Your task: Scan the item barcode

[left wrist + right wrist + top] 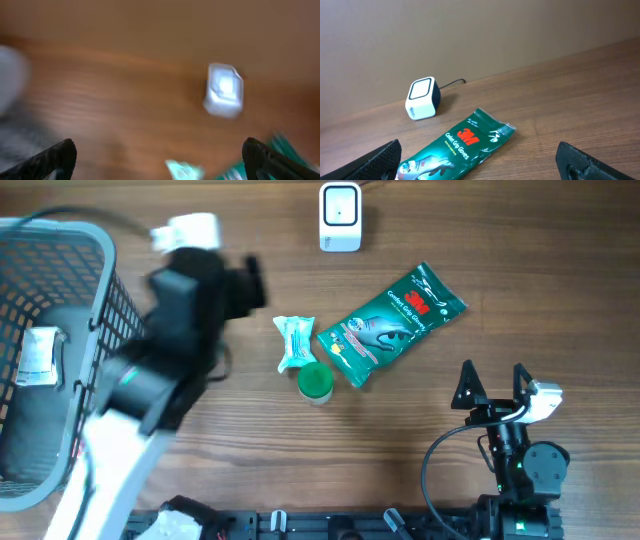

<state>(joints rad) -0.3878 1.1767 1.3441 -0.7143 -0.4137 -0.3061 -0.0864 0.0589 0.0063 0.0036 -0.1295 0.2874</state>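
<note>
The white barcode scanner [340, 217] stands at the table's far edge, its window facing me; it also shows in the right wrist view [422, 98] and, blurred, in the left wrist view [224, 90]. A green 3M glove packet [392, 323] lies right of centre. Next to it are a small teal-and-white packet [295, 342] and a green round cap [315, 381]. My left gripper [250, 280] hovers blurred left of the items, open and empty [160, 146]. Near the front right, my right gripper [493, 375] stands open and empty, short of the glove packet [470, 140].
A grey wire basket [100, 270] fills the left edge and holds a white labelled packet [38, 355] on a dark lining. The scanner's cable runs off the back of the table. Bare wood lies between the items and the right gripper.
</note>
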